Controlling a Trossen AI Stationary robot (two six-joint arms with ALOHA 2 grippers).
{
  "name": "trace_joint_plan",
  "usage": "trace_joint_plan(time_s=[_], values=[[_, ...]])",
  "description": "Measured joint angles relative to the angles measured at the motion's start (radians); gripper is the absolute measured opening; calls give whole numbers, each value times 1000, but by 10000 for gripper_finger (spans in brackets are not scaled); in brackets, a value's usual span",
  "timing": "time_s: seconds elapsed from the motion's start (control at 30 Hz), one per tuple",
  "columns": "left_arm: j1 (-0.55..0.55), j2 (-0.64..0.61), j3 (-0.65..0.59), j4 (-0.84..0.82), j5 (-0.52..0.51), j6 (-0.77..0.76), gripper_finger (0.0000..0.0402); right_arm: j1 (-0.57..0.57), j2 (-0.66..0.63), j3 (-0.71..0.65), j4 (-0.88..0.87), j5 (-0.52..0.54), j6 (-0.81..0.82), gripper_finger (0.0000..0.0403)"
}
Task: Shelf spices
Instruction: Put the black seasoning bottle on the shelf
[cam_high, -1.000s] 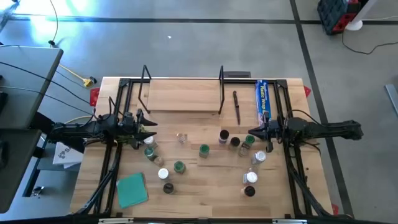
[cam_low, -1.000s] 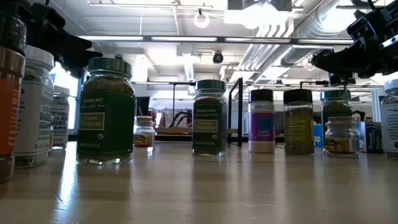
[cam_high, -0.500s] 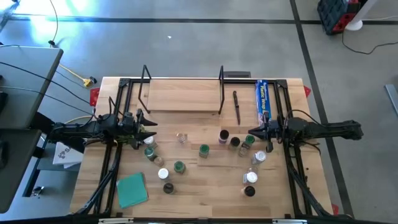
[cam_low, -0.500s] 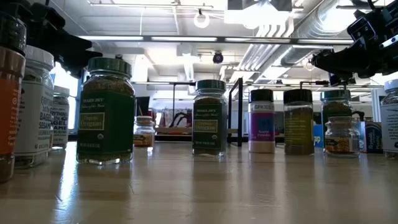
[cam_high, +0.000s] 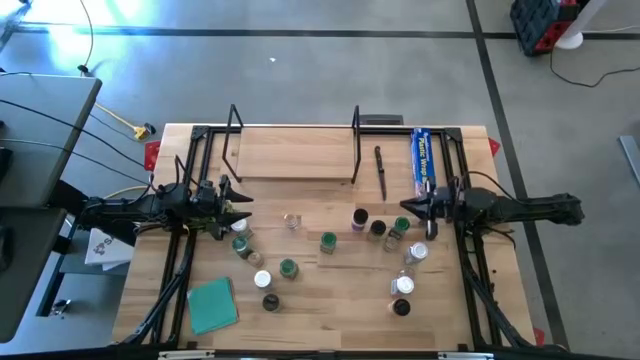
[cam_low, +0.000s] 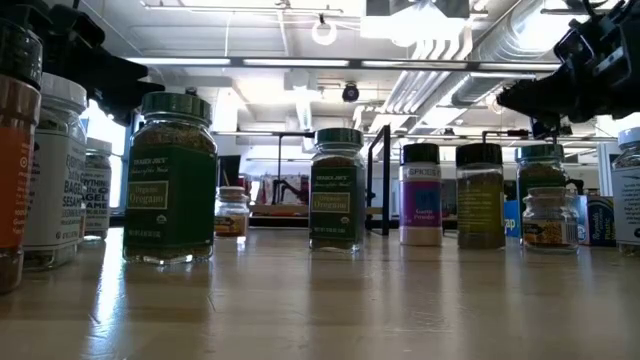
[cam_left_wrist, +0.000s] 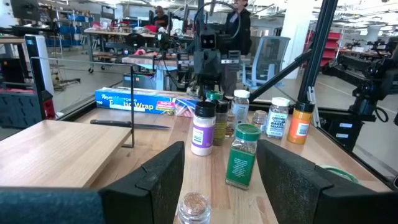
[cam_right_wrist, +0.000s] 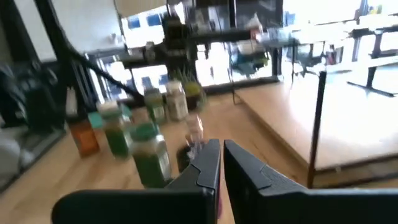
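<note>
From above, your left hand (cam_high: 237, 203) hovers spread and empty near the counter's (cam_high: 330, 300) left edge; your right hand (cam_high: 404, 211) is pressed together, empty, beside a green-lidded jar (cam_high: 399, 226). The spices (cam_high: 328, 241) stand scattered before the bare shelf (cam_high: 295, 152).

At counter level, jars (cam_low: 168, 178) stand upright.

The left wrist shows a clear jar (cam_left_wrist: 194, 206) between spread fingers (cam_left_wrist: 163, 176).

**Jars in front of the shelf, arms at both sides**

The shelf (cam_high: 293, 152) lies at the back of the table (cam_high: 330, 300). A wrap box (cam_high: 423, 160) lies to its right, with a slim tool (cam_high: 381, 171) between them. The spices (cam_high: 328, 241) stand scattered in front of the shelf, none on it. A flat pad (cam_high: 212, 304) lies front left. The left gripper (cam_high: 243, 209) hangs at the jars' left edge, the right gripper (cam_high: 404, 209) at their right edge.
</note>
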Motion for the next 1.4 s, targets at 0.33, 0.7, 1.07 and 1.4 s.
trace_joint_plan(time_s=[0.33, 0.7, 1.07, 1.4], values=[[0, 0, 0, 0, 0, 0, 195, 7, 38, 0, 506, -91, 172, 16], [-1, 0, -1, 44, -54, 0, 195, 56, 557, 103, 681, 6, 182, 16], [0, 0, -1, 53, -124, -14, 195, 22, 1044, 561, 535, -102, 252, 16], [0, 3, 0, 62, -147, -91, 195, -57, 1262, 1275, -750, -87, 88, 32]])
